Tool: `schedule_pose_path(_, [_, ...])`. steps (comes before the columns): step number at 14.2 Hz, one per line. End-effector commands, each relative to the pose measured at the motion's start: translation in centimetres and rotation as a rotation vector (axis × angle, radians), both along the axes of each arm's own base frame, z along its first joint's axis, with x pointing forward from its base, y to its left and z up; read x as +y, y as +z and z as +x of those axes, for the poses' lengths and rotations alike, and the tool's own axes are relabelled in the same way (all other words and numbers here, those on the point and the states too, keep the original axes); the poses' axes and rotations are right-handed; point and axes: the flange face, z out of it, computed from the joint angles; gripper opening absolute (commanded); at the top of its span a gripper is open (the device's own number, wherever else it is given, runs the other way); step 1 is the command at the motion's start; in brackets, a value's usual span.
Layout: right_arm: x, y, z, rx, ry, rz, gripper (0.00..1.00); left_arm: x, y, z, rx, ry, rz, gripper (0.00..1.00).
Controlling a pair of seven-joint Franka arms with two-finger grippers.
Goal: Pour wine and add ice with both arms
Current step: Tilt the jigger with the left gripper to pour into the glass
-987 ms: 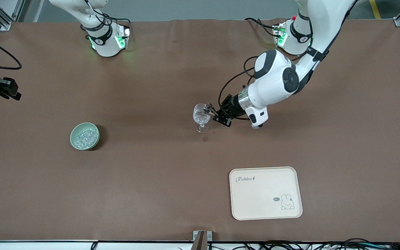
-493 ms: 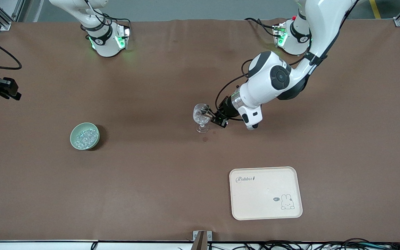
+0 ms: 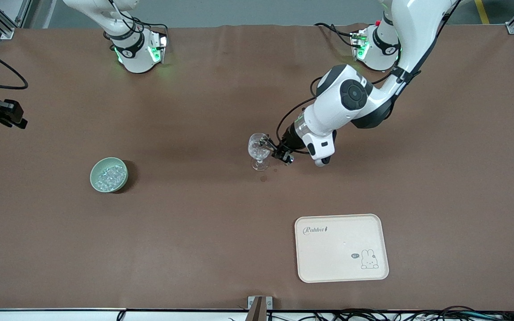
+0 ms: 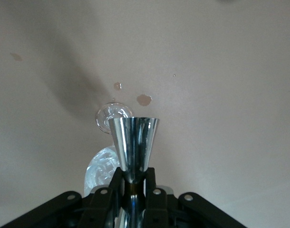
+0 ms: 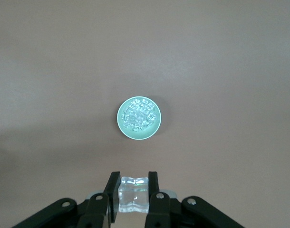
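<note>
A clear stemmed glass [image 3: 259,152] stands mid-table. My left gripper [image 3: 271,146] is shut on the waist of a shiny metal jigger [image 3: 264,141], held tilted at the glass rim. In the left wrist view the jigger [image 4: 134,140] points past the gripper [image 4: 134,178], with the glass [image 4: 101,173] beside it. A pale green bowl [image 3: 94,170] holds many small ice cubes [image 3: 109,177] toward the right arm's end. My right gripper [image 5: 134,190] is shut on one ice cube [image 5: 134,194], high over the table, with the bowl [image 5: 121,118] and its ice [image 5: 139,115] below.
A cream tray [image 3: 341,247] with a rabbit print lies nearer the front camera than the glass. Small wet spots [image 3: 263,179] mark the brown cloth beside the glass foot. Cables run along the table's front edge.
The left arm's forearm and wrist have swung and turned, while the jigger stays at the glass rim. The right arm, bowl and tray have not moved.
</note>
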Motion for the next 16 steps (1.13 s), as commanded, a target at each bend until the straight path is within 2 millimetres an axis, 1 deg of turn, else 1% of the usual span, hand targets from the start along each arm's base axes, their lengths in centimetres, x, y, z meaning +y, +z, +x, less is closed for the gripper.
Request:
schedule_pose_path(1, [0.2,0.1,-0.4,-0.006,0.009,0.016,0.01,-0.4,0.9,-0.1,-0.027,-0.001,0.033,0.01])
schedule_pose_path(6, [0.2,0.1,-0.4,-0.006,0.009,0.016,0.01,-0.7,1.1,-0.2,-0.043,-0.001,0.050,0.01])
schedule_pose_path(8, [0.2,0.1,-0.4,-0.006,0.009,0.016,0.01,-1.6,0.9,-1.0,-0.068,-0.037,0.074,0.01])
schedule_pose_path(11, [0.2,0.1,-0.4,-0.006,0.009,0.016,0.01,-1.5,0.9,-0.9,-0.079,-0.039,0.086,0.01])
schedule_pose_path(12, [0.2,0.1,-0.4,-0.006,0.009,0.016,0.01,-1.1,0.9,-0.7,-0.074,-0.035,0.092,0.01])
schedule_pose_path(14, [0.2,0.1,-0.4,-0.006,0.009,0.016,0.01,-0.9,0.8,-1.1,-0.036,-0.051,0.112,0.01])
schedule_pose_path(16, [0.2,0.2,-0.4,-0.008,0.009,0.016,0.01,-1.0,1.4,-0.8,0.004,-0.013,0.070,0.01])
